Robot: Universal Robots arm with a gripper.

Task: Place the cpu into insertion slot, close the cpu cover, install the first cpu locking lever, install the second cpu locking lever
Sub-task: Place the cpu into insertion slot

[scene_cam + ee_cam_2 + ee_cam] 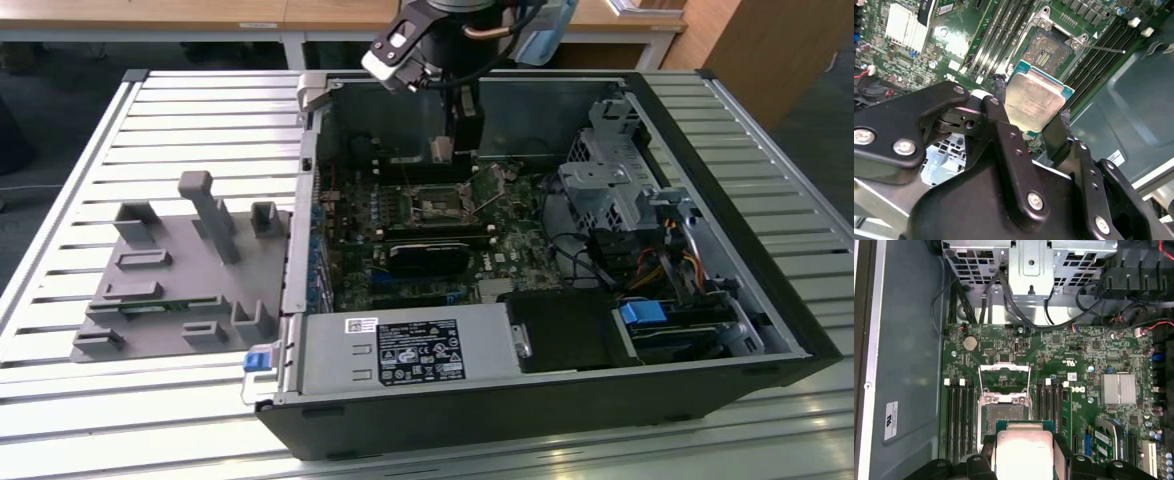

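Observation:
My gripper [1031, 107] is shut on the cpu [1036, 100], a flat silvery-grey square with a green rim, pinched between two black fingers [999, 95]. In the first wrist view the cpu [1024, 450] hangs a short way off the insertion slot [1004, 415], not touching it. The slot's dark contact field [1050, 50] lies bare on the green board. The cpu cover [1004, 369] is swung open, away from the slot. A thin locking lever [1106, 50] sticks out beside the socket. In the exterior view the gripper [454, 152] stands inside the open case, above the slot [434, 203].
Long black memory slots [959, 420] flank the socket on both sides. A black graphics card [434, 258] lies just in front of it, a power supply [400, 350] nearer still. A metal drive cage [607, 190] with cables is at the exterior view's right. A grey fixture [174, 270] sits outside the case.

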